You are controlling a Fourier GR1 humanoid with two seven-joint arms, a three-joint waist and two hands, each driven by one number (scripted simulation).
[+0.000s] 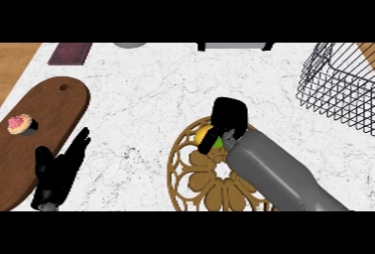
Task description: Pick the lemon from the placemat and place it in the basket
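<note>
A yellow lemon (204,135) with a green patch lies at the upper edge of the round golden openwork placemat (192,182). My right hand (228,115) hovers right over it, coming in from the lower right. Its fingers reach past the lemon, the thumb sits by the lemon's right side, and the hand hides part of the fruit. The fingers are bent and close round the lemon. The wire basket (338,87) stands at the far right, apart from the hand. My left hand (62,163) rests open at the lower left, fingers up.
A brown wooden cutting board (44,106) with a small pink cupcake (21,124) lies at the left. A dark red block (70,53) and grey objects (230,45) line the back edge. White marble counter (147,94) stretches between placemat and basket.
</note>
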